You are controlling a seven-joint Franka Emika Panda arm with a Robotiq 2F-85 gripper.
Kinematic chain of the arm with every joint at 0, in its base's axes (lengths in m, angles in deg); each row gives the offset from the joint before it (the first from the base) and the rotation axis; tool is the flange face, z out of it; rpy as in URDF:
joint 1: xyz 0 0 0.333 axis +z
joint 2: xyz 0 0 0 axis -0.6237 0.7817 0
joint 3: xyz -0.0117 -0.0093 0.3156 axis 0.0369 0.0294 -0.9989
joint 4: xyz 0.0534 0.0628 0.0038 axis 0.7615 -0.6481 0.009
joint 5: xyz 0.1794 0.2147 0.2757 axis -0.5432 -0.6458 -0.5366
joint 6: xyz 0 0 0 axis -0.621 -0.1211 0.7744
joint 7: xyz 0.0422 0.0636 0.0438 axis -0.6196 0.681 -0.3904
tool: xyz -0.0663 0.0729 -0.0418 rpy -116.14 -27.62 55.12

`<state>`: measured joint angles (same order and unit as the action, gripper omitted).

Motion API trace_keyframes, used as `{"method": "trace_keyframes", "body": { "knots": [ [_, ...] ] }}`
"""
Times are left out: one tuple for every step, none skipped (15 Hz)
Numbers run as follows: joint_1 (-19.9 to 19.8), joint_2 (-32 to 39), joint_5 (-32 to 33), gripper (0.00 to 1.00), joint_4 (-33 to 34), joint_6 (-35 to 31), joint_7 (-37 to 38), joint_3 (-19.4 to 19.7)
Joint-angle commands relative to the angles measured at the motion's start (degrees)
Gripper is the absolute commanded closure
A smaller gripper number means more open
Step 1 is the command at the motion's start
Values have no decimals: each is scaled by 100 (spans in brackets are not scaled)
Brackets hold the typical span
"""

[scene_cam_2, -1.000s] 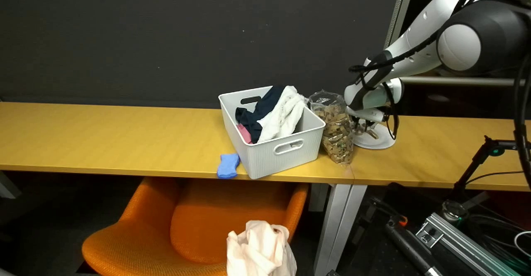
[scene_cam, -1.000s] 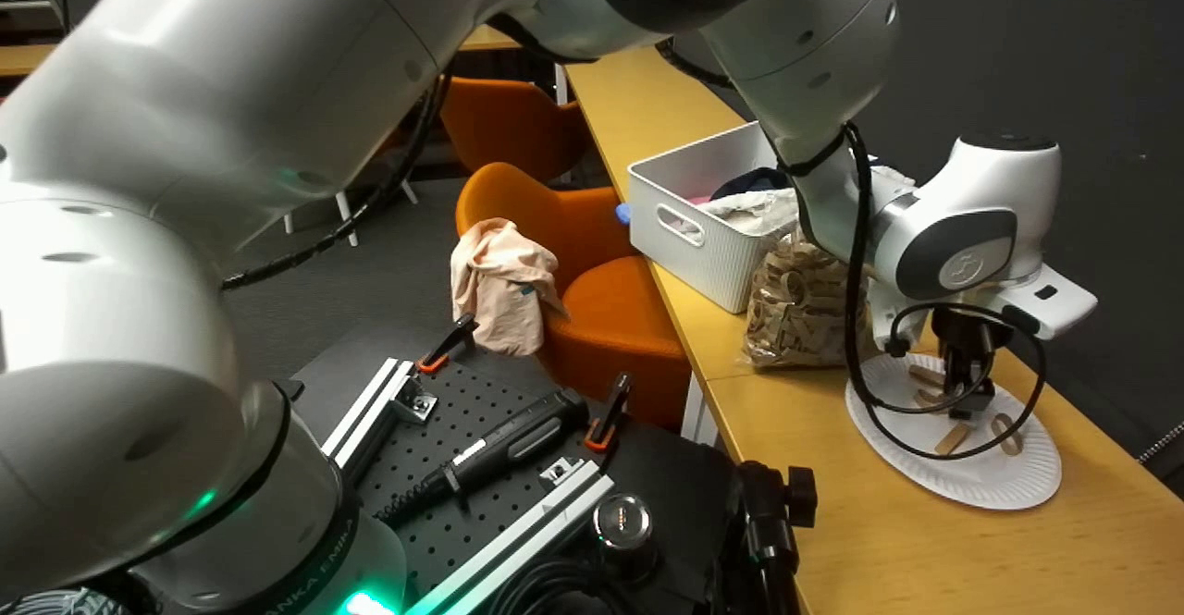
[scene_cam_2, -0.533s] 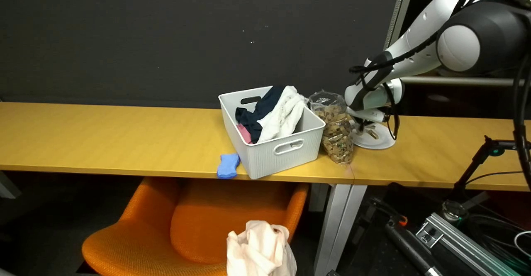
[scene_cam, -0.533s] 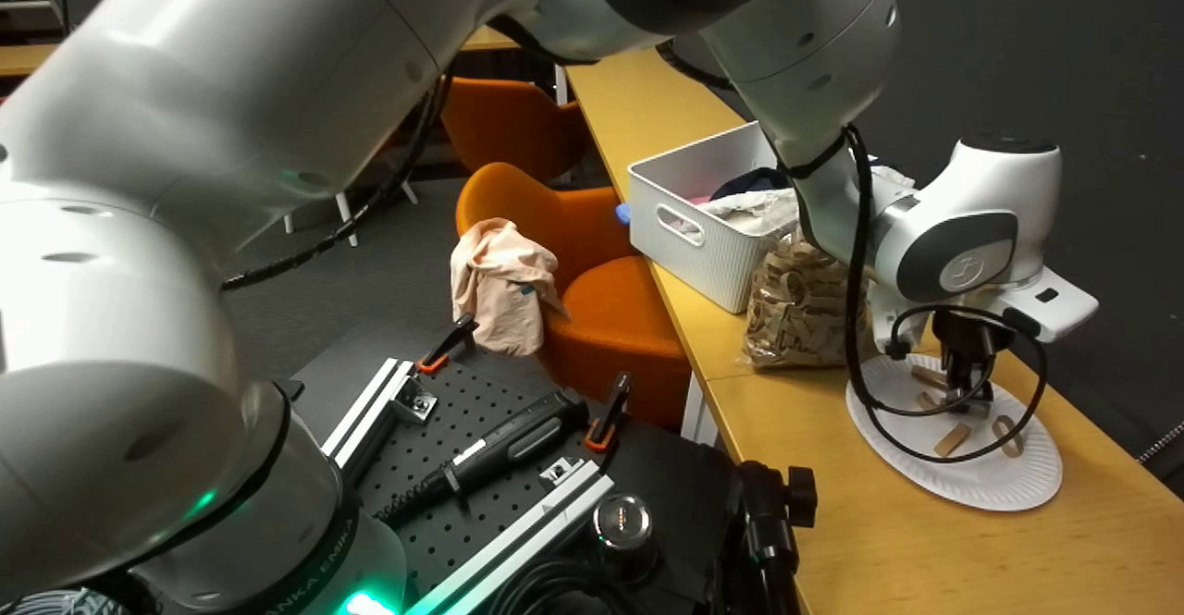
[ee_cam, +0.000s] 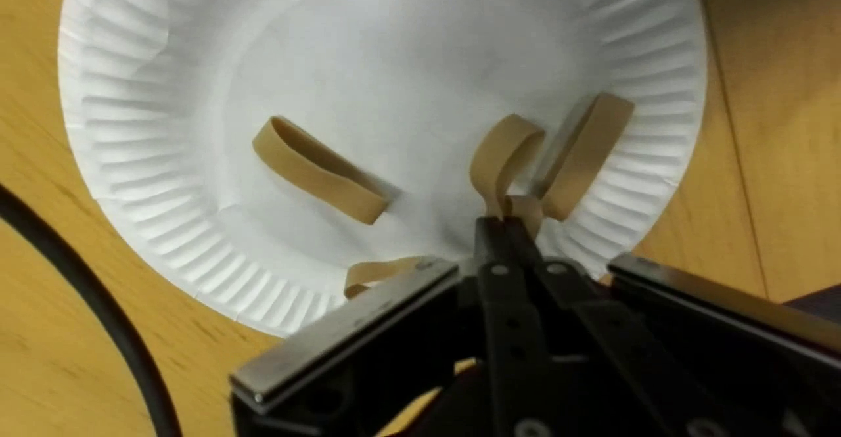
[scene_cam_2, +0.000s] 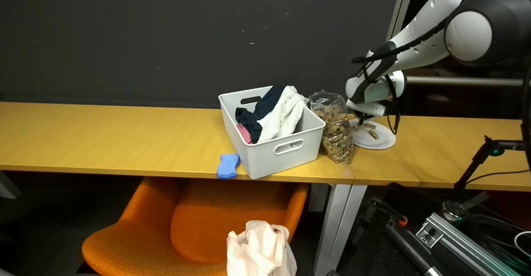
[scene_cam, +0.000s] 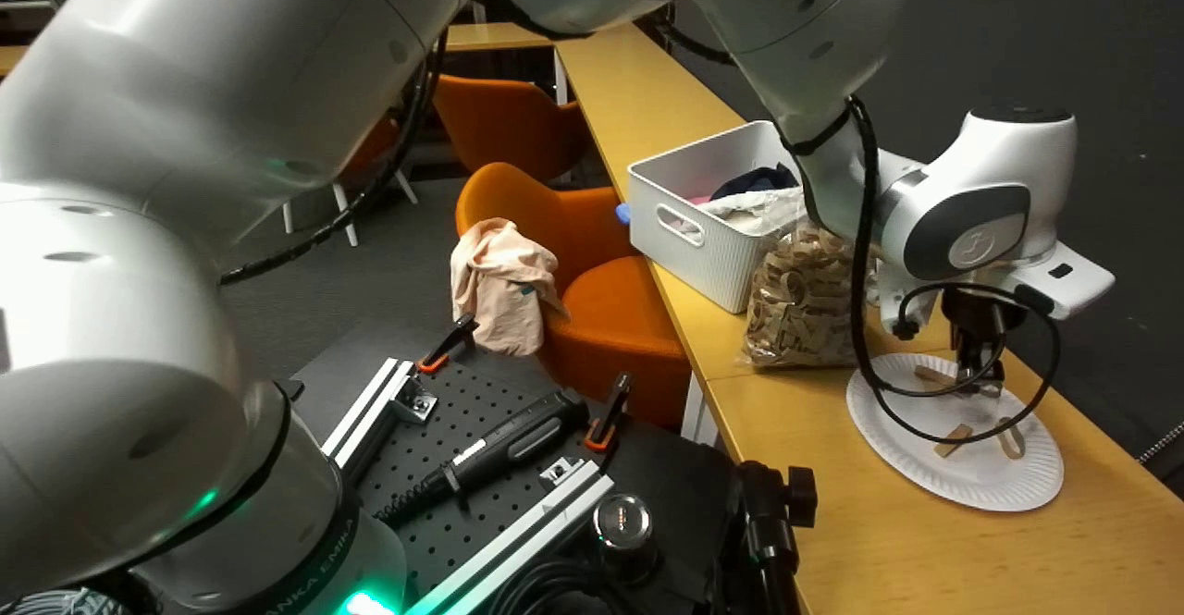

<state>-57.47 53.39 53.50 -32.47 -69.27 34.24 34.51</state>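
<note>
My gripper (ee_cam: 506,221) is shut, its fingertips pinching the middle of a tan looped band (ee_cam: 494,161); the band bulges out on the far side of the tips. Right beside it, a second tan band (ee_cam: 591,154) leans near the rim of the white paper plate (ee_cam: 394,43). Another loop (ee_cam: 322,173) lies to the left, and one more band (ee_cam: 378,273) is partly hidden behind the gripper. In both exterior views the gripper (scene_cam: 982,387) hangs low over the plate (scene_cam_2: 375,145). Whether the held band still touches the plate I cannot tell.
Beside the plate stands a clear bag of tan bands (scene_cam: 803,305). Past it is a white basket (scene_cam_2: 278,159) of cloths, with a blue sponge-like item (scene_cam_2: 228,166) at the table edge. A black cable (scene_cam: 865,254) loops round the wrist, and a dark wall rises behind.
The jaws have closed on the band. Over the last half second the arm and gripper have risen slightly above the plate. The bag, basket and plate look unmoved.
</note>
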Motion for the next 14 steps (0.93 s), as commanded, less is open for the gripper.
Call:
{"method": "trace_keyframes", "body": {
  "knots": [
    [131,-395,35,100,-375,-18,-13,28],
    [159,-495,42,100,-457,-6,-18,36],
    [189,-648,49,100,-570,-14,-44,47],
    [222,-784,62,100,-664,-30,-50,68],
    [265,-963,96,100,-765,-43,-60,117],
    [298,-1126,129,100,-834,-37,-68,154],
    [334,-1279,171,100,-887,-37,-62,193],
    [369,-1481,232,100,-949,-24,-71,234],
    [395,-1666,268,100,-993,-8,-81,251],
    [404,-1888,274,100,-1050,50,-130,224],
    [416,-2082,270,100,-1106,75,-185,167],
    [460,-2280,285,100,-1180,65,-217,137],
    [502,-2495,280,100,-1272,63,-300,60],
    [548,-2632,285,100,-1333,27,-342,1]
  ]
}}
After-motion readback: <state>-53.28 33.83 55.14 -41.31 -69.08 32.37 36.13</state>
